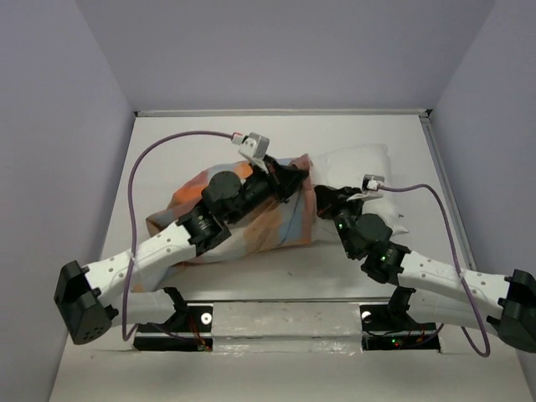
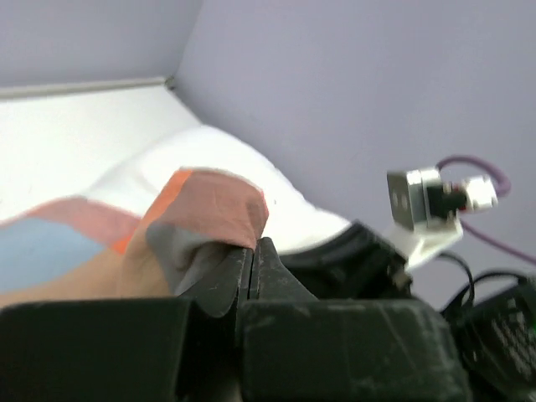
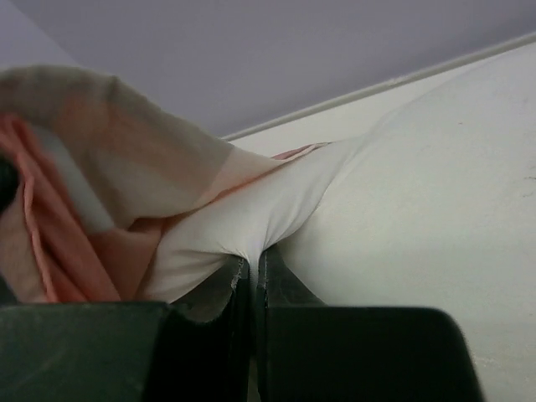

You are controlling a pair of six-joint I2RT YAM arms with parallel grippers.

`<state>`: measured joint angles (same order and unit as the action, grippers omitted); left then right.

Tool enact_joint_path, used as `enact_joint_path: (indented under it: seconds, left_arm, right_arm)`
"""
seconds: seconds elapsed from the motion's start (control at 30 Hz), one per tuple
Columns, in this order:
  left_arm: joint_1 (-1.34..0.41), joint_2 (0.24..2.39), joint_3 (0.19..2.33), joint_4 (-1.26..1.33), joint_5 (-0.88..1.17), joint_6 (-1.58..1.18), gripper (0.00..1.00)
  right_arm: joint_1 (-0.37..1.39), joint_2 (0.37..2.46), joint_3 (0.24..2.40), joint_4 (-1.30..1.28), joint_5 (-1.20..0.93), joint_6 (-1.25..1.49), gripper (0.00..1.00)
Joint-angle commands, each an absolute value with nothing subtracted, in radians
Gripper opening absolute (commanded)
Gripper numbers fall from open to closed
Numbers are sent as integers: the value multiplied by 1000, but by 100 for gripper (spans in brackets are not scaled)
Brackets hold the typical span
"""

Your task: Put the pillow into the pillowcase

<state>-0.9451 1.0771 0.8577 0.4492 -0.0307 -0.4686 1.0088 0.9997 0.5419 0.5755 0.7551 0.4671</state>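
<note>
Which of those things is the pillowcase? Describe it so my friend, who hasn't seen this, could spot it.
In the middle of the white table lies a soft heap. The pillowcase is its left part: thin fabric in orange, grey-blue and cream checks, pinched by the left end effector. The pillow poking out on its right is plain white.

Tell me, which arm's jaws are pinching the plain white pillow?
The right arm: its jaws are shut on a fold of the white pillow, while the left arm pinches the checked pillowcase.
</note>
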Motion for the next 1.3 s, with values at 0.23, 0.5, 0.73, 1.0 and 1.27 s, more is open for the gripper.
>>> enact_joint_path:
  seconds: [0.23, 0.5, 0.73, 1.0, 1.27]
  left_arm:
    - [-968, 1261, 1095, 460, 87, -380, 0]
    - [-1008, 789, 580, 279, -150, -604, 65]
    - [-1014, 684, 765, 65, -216, -514, 92]
    - [-1023, 1138, 1073, 2, -372, -272, 86]
    - [-1000, 1534, 1354, -126, -583, -5, 82]
  right_arm:
    - [1015, 1136, 540, 517, 682, 620, 0]
    - [1015, 1203, 635, 390, 394, 594, 49]
    - [968, 1017, 749, -104, 295, 464, 79]
    - [661, 882, 819, -255, 183, 431, 12]
    - [597, 919, 841, -236, 124, 433, 0]
